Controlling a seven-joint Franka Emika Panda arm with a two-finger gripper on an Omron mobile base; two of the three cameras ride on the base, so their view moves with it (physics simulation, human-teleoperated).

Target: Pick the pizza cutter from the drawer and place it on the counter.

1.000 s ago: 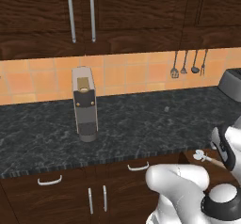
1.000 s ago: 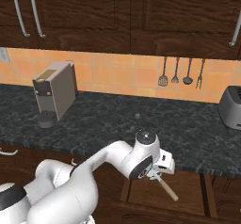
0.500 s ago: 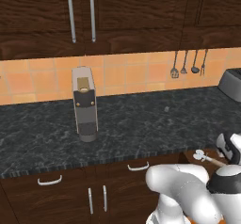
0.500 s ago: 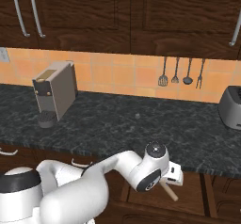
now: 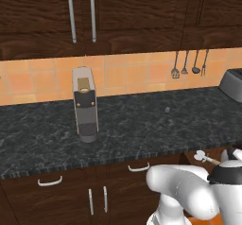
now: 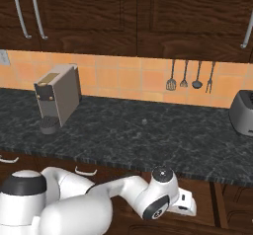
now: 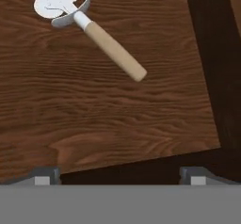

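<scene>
The pizza cutter (image 7: 101, 35) lies flat on the floor of the open dark brown drawer (image 7: 94, 115), its whitish wheel toward the upper left of the hand view and its tan handle slanting down to the right. My gripper (image 7: 120, 177) hovers above the drawer, open, its fingertips (image 7: 44, 176) wide apart with nothing between them; the cutter sits well ahead of them. In the left base view the pizza cutter (image 5: 202, 157) peeks out of the drawer beside my arm, just below the black marbled counter (image 5: 142, 120).
A coffee machine (image 5: 85, 105) stands on the counter to the left, a toaster (image 6: 242, 113) at the far right. Dark utensils (image 6: 190, 76) hang on the orange tiled wall. The drawer's dark edge (image 7: 212, 63) runs along the right of the hand view.
My wrist has swung lower and further right in front of the drawer, and in the right base view it now covers the cutter. The cutter itself has not moved.
</scene>
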